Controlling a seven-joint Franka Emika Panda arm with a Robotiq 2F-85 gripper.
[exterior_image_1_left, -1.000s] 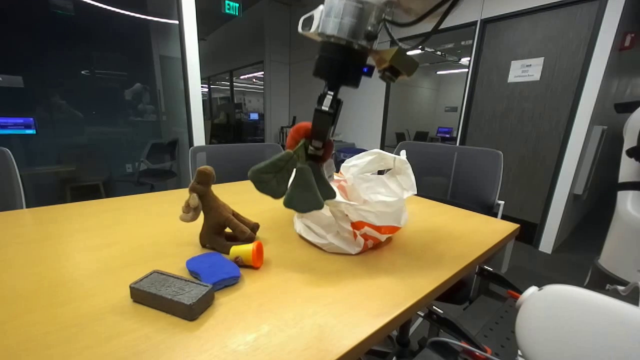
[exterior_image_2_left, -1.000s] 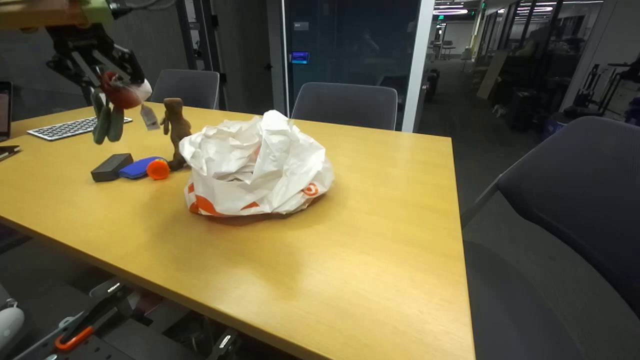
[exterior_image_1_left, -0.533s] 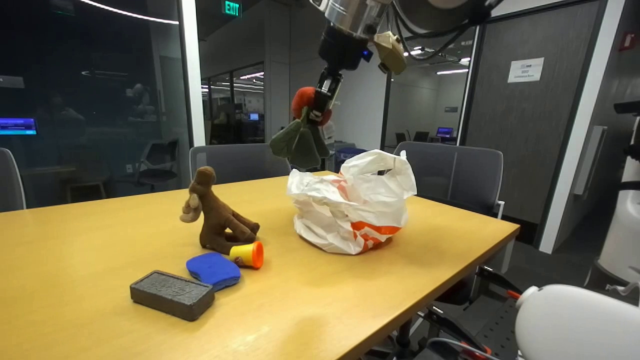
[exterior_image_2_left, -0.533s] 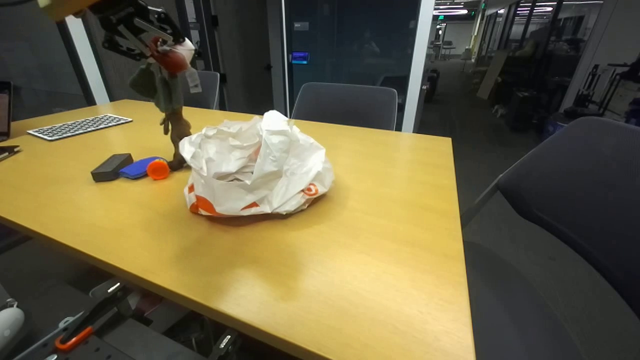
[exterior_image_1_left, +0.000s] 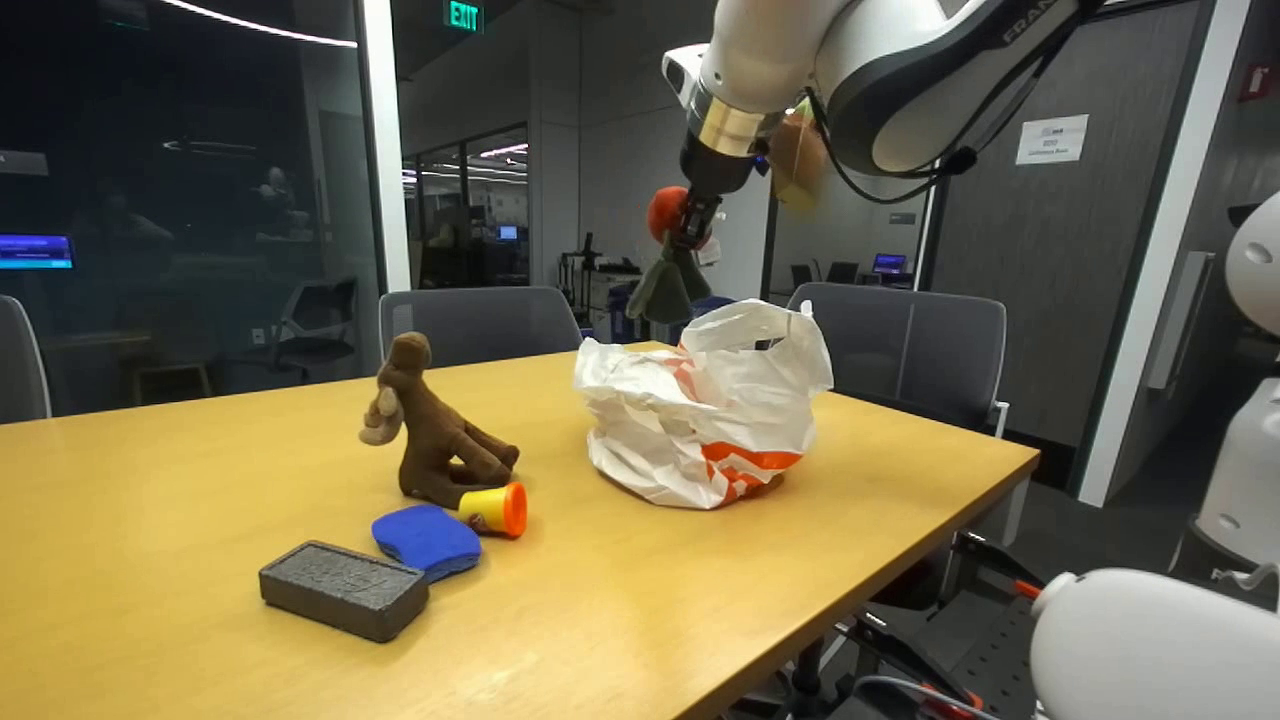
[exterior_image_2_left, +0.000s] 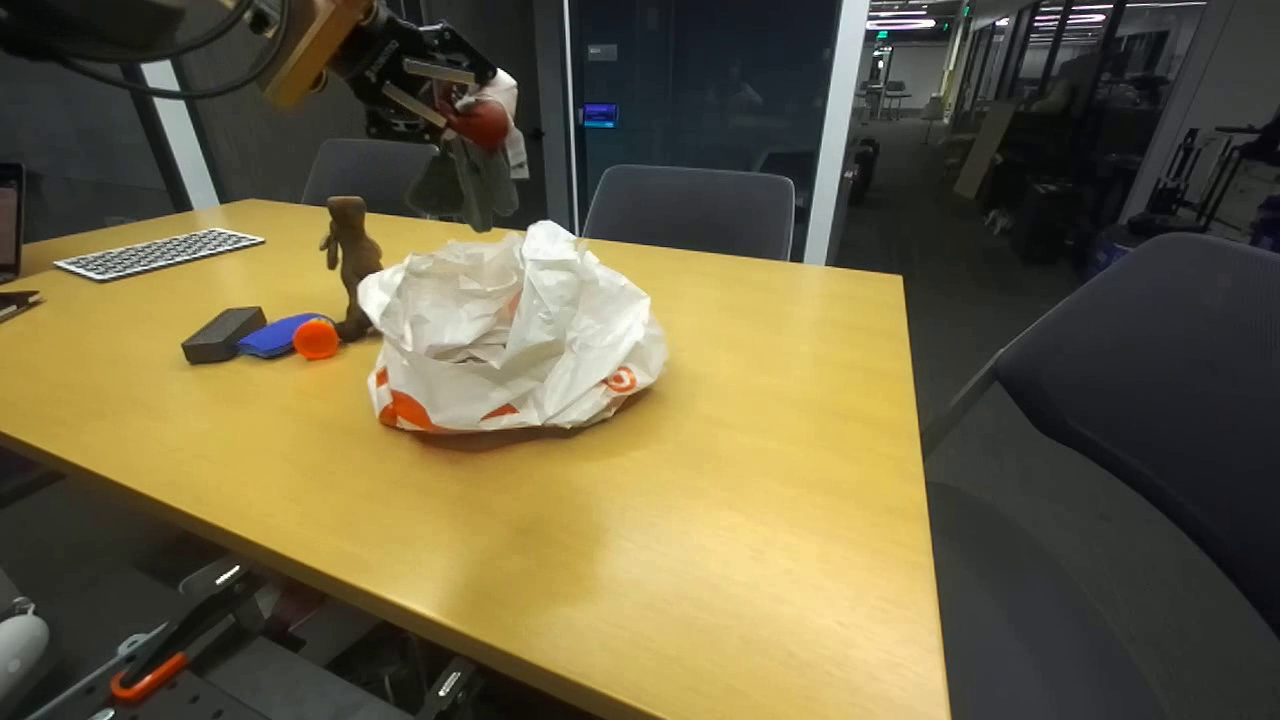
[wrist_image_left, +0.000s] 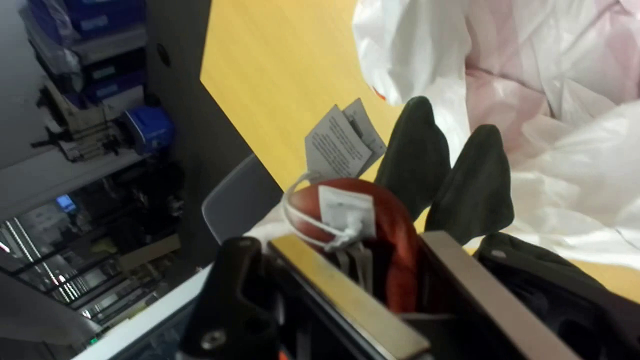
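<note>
In an exterior view, upper centre has one red-green plush (exterior_image_1_left: 670, 275); centre, one bag (exterior_image_1_left: 700, 420); left half, one each: brown plush (exterior_image_1_left: 433, 440), tub (exterior_image_1_left: 486, 508), blue pad (exterior_image_1_left: 426, 538), block (exterior_image_1_left: 345, 586).

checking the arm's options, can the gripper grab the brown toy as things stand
Probably not: the gripper is taken up with the red toy, though nothing seems to cover the brown toy from above.

A green exit sign (exterior_image_1_left: 463, 15) glowed at the upper left of an exterior view, near dark glass (exterior_image_1_left: 200, 200), with a gray door (exterior_image_1_left: 1075, 250) at upper right. Gray chairs (exterior_image_1_left: 930, 345) stood behind the yellow counter (exterior_image_1_left: 620, 640). In an exterior view, ceiling lights (exterior_image_2_left: 900, 23) shone at upper right above dark flooring (exterior_image_2_left: 920, 215).
</note>
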